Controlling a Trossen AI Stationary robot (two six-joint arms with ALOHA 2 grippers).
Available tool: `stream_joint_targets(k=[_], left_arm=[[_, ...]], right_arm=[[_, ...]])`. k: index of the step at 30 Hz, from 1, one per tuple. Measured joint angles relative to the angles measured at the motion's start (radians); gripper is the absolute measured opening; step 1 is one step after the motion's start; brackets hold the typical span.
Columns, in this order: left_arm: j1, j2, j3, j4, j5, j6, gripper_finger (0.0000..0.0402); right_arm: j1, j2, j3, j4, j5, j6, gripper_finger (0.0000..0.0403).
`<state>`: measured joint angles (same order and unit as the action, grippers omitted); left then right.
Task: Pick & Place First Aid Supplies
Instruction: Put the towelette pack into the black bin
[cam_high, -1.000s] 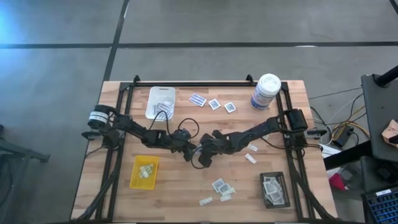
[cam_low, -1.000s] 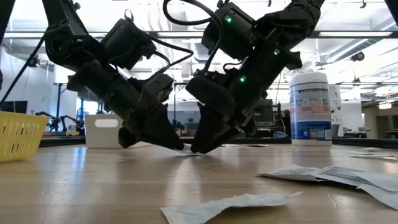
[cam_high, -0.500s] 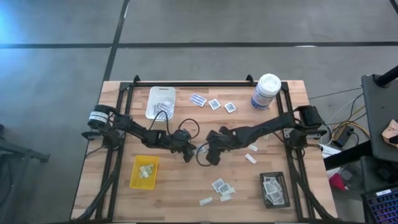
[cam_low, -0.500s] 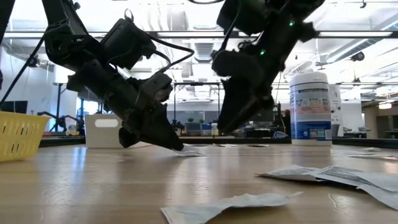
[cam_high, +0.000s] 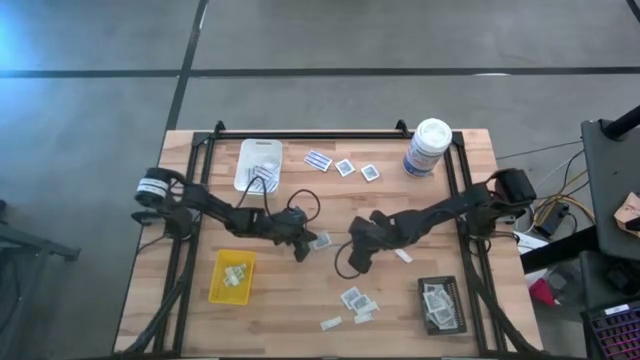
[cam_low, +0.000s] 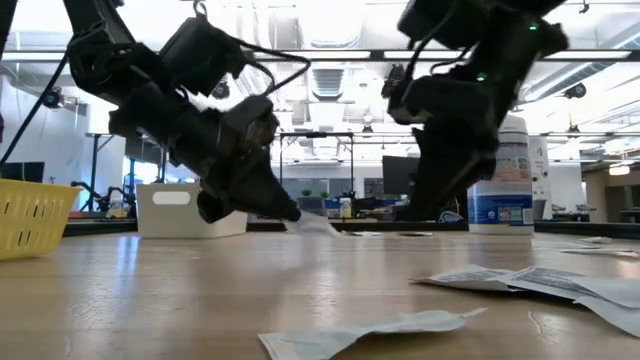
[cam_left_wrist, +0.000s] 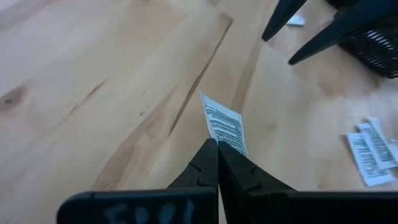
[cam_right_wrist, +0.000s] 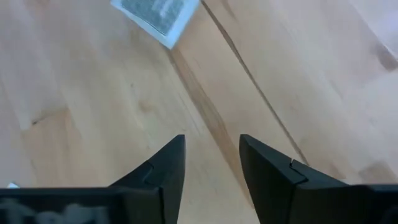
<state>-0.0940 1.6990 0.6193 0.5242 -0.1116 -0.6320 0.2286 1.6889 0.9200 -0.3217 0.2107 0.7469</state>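
My left gripper (cam_high: 303, 248) is near the table's middle, shut on one small white printed packet (cam_left_wrist: 224, 126) of the first aid supplies. My right gripper (cam_high: 352, 265) hangs open a little to the right of it, above bare wood, holding nothing; in its wrist view (cam_right_wrist: 211, 152) the same packet (cam_right_wrist: 155, 12) shows farther off. Other packets lie flat near the far edge (cam_high: 345, 167), near the front (cam_high: 355, 298) and one beside the right arm (cam_high: 403, 255). My left gripper pinches the packet's near end (cam_left_wrist: 219, 144) between its two fingertips. The fingers slant down from the table's left and lie along the packet. The packet (cam_low: 318, 225) sticks out beyond the tips, slanting down; whether its far end touches the wood I cannot tell.
A white tray (cam_high: 258, 163) stands at the far left, a yellow tray (cam_high: 232, 275) at the near left, and a black tray (cam_high: 442, 303) with packets at the near right. A tall white canister (cam_high: 428, 147) stands at the far right.
My right gripper has drawn away from the packet, going up and toward the table's right and near edges, its fingers open. My left gripper has stayed shut on the packet and risen slightly, so the packet now stands off the wood at the held end.
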Motion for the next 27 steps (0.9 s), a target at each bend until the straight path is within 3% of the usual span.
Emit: stream_joint_targets(k=[5,14,19,27], left_arm=[[-0.004,-0.042,0.0,-0.001,0.02,0.04,0.0],[-0.066,-0.101,0.0,0.001,0.046,0.26,0.0],[-0.118,-0.109,0.011,0.005,0.045,0.352,0.0],[-0.152,-0.109,0.011,0.034,0.025,0.372,0.0]], right_arm=[[0.045,-0.005,-0.043,0.074,0.048,0.07,0.0138],[0.084,-0.005,-0.109,0.436,0.053,0.072,0.0128],[0.083,-0.005,-0.098,0.472,0.053,0.065,0.0134],[0.084,-0.005,-0.081,0.487,0.048,0.056,0.015]])
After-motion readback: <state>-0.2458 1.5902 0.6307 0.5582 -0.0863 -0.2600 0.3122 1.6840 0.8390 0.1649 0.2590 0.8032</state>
